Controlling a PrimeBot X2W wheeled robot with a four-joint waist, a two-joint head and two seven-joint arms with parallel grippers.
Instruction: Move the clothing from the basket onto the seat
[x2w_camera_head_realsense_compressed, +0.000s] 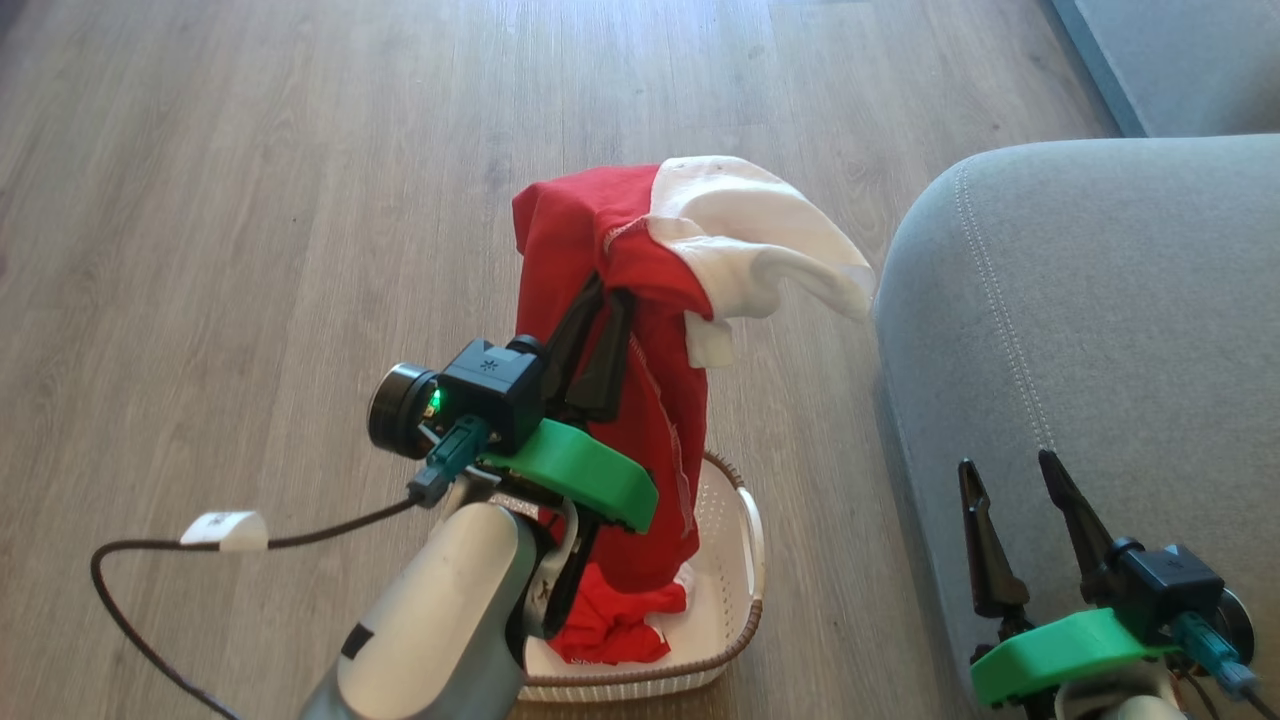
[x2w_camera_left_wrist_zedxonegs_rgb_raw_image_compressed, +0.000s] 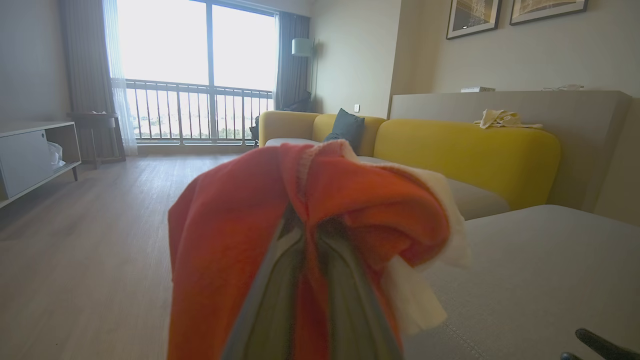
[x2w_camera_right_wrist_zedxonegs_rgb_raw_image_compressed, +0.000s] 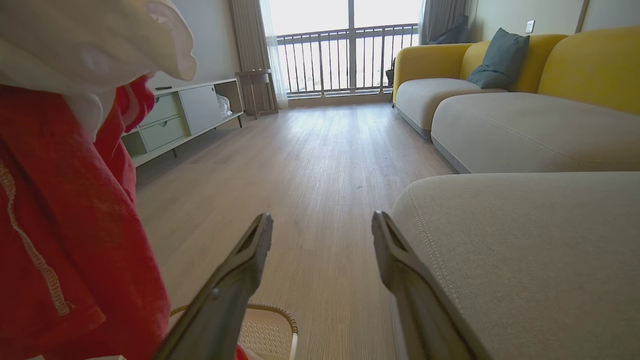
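Left fingers (x2w_camera_head_realsense_compressed: 608, 352) pinched on clothing (x2w_camera_head_realsense_compressed: 575, 240), hem hanging into basket (x2w_camera_head_realsense_compressed: 740, 560). Right fingers (x2w_camera_head_realsense_compressed: 982, 545) wide, idle. Lift till hem clears, then swing to seat (x2w_camera_head_realsense_compressed: 1100, 300) at 3 o'clock.

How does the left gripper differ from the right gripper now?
The left gripper is shut on the clothing, which hangs down to the basket; the right gripper is open and holds nothing. The left gripper is above the basket; the right gripper is at the edge of the seat. Both have dark fingers.
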